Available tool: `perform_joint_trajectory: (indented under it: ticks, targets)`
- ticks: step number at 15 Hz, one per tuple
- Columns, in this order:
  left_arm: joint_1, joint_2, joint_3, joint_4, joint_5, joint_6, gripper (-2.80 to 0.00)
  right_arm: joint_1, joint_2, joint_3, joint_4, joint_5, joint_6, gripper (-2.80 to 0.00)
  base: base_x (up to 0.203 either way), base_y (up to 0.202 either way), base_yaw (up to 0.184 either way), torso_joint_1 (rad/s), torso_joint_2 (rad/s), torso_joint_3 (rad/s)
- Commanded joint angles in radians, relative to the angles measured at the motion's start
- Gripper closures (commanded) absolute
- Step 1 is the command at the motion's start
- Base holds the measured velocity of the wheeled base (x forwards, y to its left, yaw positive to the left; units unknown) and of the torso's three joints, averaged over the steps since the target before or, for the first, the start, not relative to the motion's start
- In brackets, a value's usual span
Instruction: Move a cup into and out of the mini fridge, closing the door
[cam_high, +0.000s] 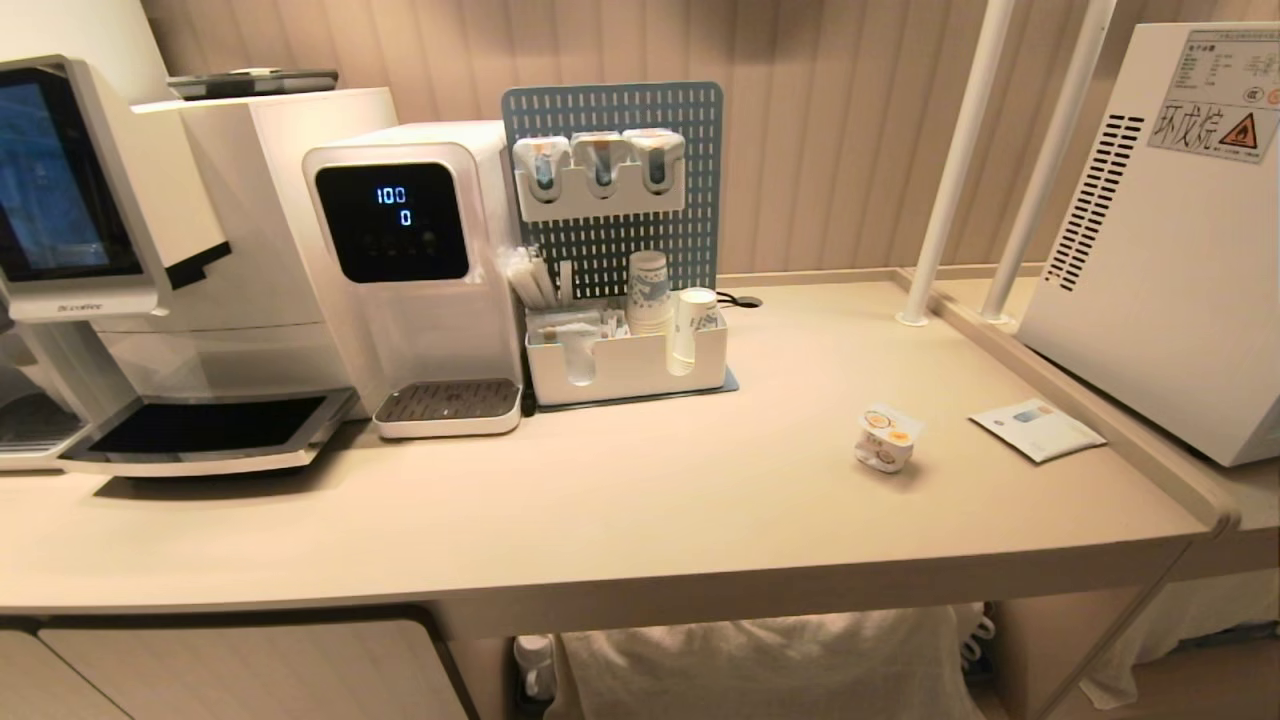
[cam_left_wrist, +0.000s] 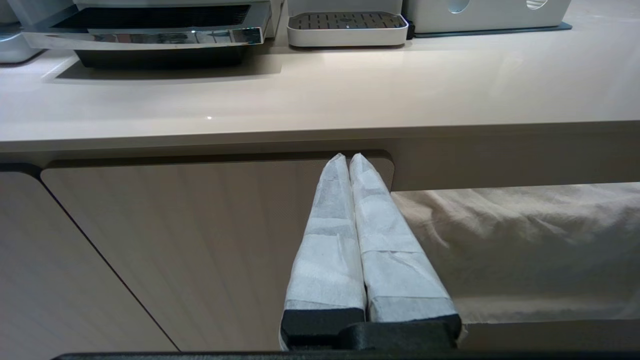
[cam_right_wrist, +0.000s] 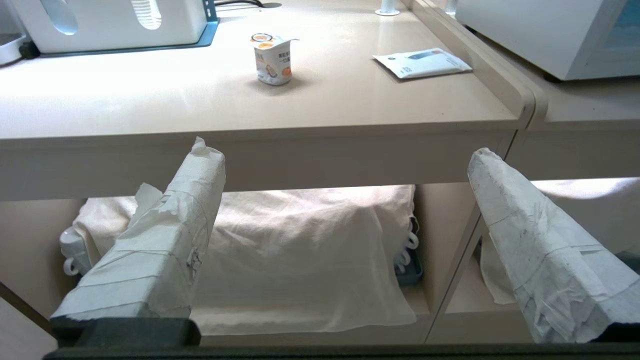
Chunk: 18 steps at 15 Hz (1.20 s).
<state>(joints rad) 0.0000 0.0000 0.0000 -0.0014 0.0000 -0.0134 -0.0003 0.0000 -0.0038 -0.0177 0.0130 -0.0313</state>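
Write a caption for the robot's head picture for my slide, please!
A small yogurt cup stands on the beige counter beside a paper packet, with the mini fridge at right.

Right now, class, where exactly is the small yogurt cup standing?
In the head view the cup stands upright on the counter, right of centre, just left of a flat white packet and short of the mini fridge.

beige ribbed wall panels (cam_high: 820, 130) behind a long cream counter (cam_high: 620, 500), wood-grain cabinet door (cam_left_wrist: 190, 250) beneath
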Motion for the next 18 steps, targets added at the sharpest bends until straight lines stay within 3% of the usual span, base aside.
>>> perform_joint_trajectory:
  ticks: [1, 18]
  targets:
    - [0.0, 0.0, 0.0, 0.0, 0.0, 0.0, 0.0, 0.0, 0.0, 0.013, -0.001, 0.002, 0.0, -2.8, 0.0, 0.0, 0.0, 0.0, 0.0, 0.0]
    - [0.0, 0.0, 0.0, 0.0, 0.0, 0.0, 0.0, 0.0, 0.0, 0.013, -0.001, -0.001, 0.016, -2.8, 0.0, 0.0, 0.0, 0.0, 0.0, 0.0]
